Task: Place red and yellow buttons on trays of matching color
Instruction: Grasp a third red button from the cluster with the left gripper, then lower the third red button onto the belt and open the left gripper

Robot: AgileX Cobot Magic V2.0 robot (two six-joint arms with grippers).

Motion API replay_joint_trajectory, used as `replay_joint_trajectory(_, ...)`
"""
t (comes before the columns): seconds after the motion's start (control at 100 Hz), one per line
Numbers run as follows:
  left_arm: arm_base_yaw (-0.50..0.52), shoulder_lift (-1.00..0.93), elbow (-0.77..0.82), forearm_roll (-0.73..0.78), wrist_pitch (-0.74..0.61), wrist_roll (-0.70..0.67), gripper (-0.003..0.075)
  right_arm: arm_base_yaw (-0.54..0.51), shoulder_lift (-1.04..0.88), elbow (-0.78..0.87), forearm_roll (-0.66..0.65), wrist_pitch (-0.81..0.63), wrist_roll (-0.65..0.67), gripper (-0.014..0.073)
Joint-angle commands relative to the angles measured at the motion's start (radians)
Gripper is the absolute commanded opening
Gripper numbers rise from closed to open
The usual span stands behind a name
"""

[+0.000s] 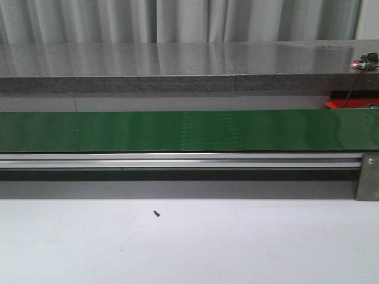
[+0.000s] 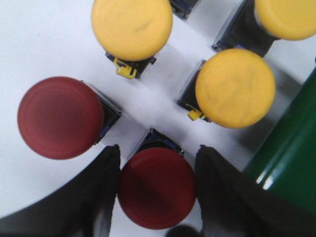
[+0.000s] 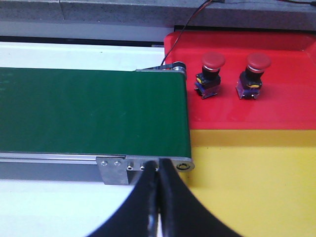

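Observation:
In the left wrist view my left gripper (image 2: pixel 157 170) is closing round the cap of a red button (image 2: pixel 157 187) that stands on the white table, with both black fingers against its sides. A second red button (image 2: pixel 60 117) and three yellow buttons (image 2: pixel 132 28), (image 2: pixel 235 88), (image 2: pixel 286 17) stand close by. In the right wrist view my right gripper (image 3: pixel 159 165) is shut and empty over the belt's end. Beside it are the yellow tray (image 3: pixel 256 182) and the red tray (image 3: pixel 286 106), which holds two red buttons (image 3: pixel 211 74), (image 3: pixel 256 74). Neither gripper shows in the front view.
The green conveyor belt (image 1: pixel 177 130) runs across the front view on a metal rail (image 1: pixel 177 160). It also shows in the right wrist view (image 3: pixel 89 111) and beside the buttons in the left wrist view (image 2: pixel 291 148). A grey ledge (image 1: pixel 177 65) lies behind it.

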Motion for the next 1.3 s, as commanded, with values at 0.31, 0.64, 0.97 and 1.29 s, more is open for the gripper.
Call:
replay_joint_trajectory(0.31, 0.004, -0.067, -0.037, -0.009, -0.026, -0.009, 0.0162, 0.001, -0.001, -0.027, -0.003, -0.073, -0.004, -0.0057)
replay_joint_trajectory(0.64, 0.002, -0.190, -0.125, -0.007, 0.091, 0.011, 0.0162, 0.001, -0.001, -0.027, -0.003, -0.073, -0.004, -0.0057)
replay_joint_trajectory(0.97, -0.080, -0.226, -0.152, -0.080, 0.175, 0.060, 0.0162, 0.001, -0.001, -0.027, -0.003, -0.073, -0.004, -0.0057)
replay_joint_trajectory(1.29, -0.187, -0.212, -0.138, -0.080, 0.157, 0.060, 0.0162, 0.001, -0.001, -0.027, -0.003, -0.073, -0.004, -0.0057)
